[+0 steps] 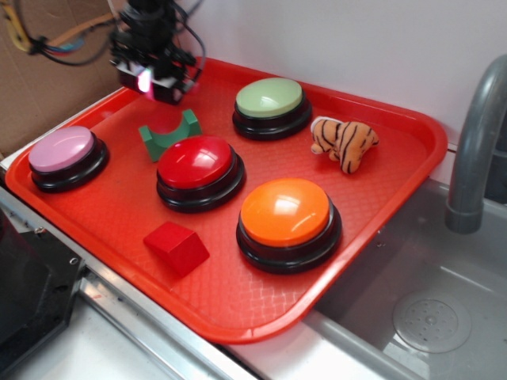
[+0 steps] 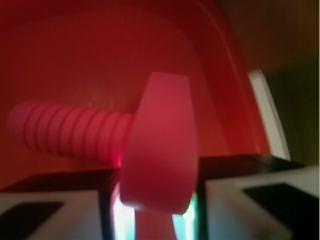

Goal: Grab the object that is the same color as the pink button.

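Note:
The pink bolt (image 2: 160, 145) fills the wrist view, blurred, with its flat head wedged between my two fingers and its ribbed shaft pointing left over the red tray (image 2: 100, 50). My gripper (image 2: 157, 200) is shut on that head. In the exterior view my gripper (image 1: 154, 83) hangs over the tray's far left corner, and a sliver of the pink bolt (image 1: 145, 80) shows between the jaws. The pink button (image 1: 63, 149) stands at the tray's left edge, in front of and left of the gripper.
On the red tray (image 1: 238, 317) stand a red button (image 1: 196, 162), an orange button (image 1: 285, 212) and a green button (image 1: 270, 97), with a green arch block (image 1: 169, 134), a red wedge block (image 1: 176, 247) and a toy tiger (image 1: 343, 141). A grey faucet (image 1: 475, 142) and sink (image 1: 428, 317) lie to the right.

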You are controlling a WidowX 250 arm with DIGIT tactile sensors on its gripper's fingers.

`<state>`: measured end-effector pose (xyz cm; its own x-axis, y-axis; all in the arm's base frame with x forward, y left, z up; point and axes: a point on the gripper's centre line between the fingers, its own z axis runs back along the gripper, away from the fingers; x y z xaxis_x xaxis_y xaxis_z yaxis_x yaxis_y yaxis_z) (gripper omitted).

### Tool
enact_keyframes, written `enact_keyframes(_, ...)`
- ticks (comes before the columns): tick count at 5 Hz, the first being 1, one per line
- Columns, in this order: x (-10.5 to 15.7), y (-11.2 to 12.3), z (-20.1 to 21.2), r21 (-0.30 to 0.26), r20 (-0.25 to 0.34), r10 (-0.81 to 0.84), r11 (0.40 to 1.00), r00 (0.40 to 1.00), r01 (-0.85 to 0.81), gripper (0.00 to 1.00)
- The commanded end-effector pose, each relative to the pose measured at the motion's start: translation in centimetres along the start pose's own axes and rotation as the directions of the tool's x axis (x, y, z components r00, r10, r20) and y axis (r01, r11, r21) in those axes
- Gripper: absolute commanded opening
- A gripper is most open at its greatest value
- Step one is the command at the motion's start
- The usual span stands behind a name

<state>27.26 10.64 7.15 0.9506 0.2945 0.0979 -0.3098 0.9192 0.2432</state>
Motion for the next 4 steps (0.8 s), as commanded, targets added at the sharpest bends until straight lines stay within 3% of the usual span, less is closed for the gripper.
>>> enact_keyframes(1,-3.5,-0.3,11.4,-0.093,0.024,-0.071,0.993,0.997,0.073,0.00)
enact_keyframes(2,-5.6,-1.0,14.7,-0.144,-0.070,-0.211,0.969,0.975,0.199,0.00)
enact_keyframes(3,-7.1,-1.6,16.9,-0.168,-0.053,-0.308,0.940,0.950,0.295,0.00)
enact_keyframes(4,-8.0,-1.8,17.6,-0.153,-0.036,-0.364,0.922,0.931,0.355,0.00)
